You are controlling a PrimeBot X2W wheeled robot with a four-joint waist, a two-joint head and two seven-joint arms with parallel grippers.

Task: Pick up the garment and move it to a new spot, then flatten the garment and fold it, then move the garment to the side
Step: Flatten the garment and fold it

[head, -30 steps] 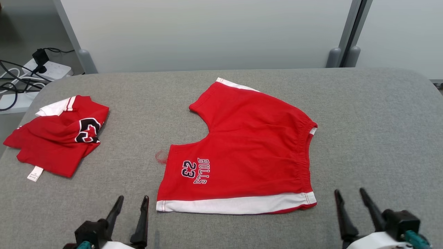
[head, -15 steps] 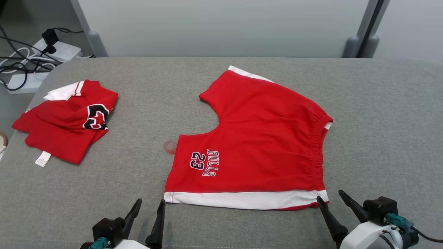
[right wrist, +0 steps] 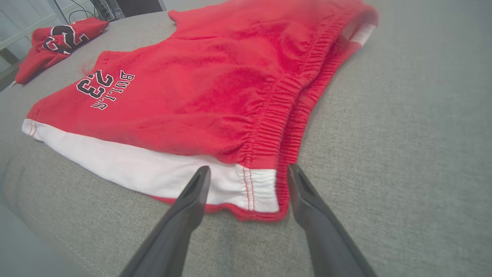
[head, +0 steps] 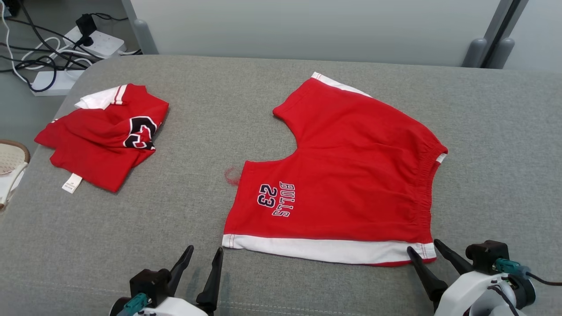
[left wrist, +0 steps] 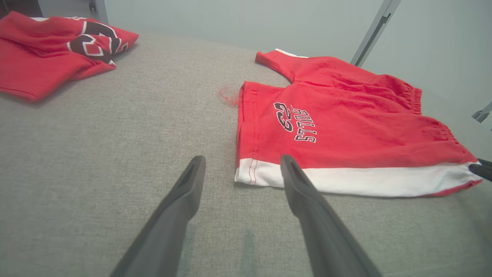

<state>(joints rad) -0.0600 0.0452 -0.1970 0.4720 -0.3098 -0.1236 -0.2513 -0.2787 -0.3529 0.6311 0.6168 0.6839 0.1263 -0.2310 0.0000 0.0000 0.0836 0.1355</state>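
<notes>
The garment (head: pixel 351 175) is a pair of red shorts with a white side stripe and "BULLS 23" print, spread flat on the grey padded table (head: pixel 263 87). My left gripper (head: pixel 204 249) is open just short of the near leg-hem corner, which the left wrist view shows ahead between its fingers (left wrist: pixel 242 158). Around the near waistband corner of the shorts (right wrist: pixel 215 88), low over the table, stands my open right gripper (head: pixel 423 245), the corner lying between its fingers (right wrist: pixel 248 168). Neither gripper holds anything.
A second red garment (head: pixel 105 136) lies crumpled at the table's far left. A small tuft of red lint (head: pixel 231 175) sits by the shorts' leg. A power strip with cables (head: pixel 88 44) and a woven object (head: pixel 11 162) are off the table's left edge.
The head camera has turned, shifting the whole picture right and up. My right gripper has come in to the shorts' waistband corner. My left gripper has edged closer to the hem corner.
</notes>
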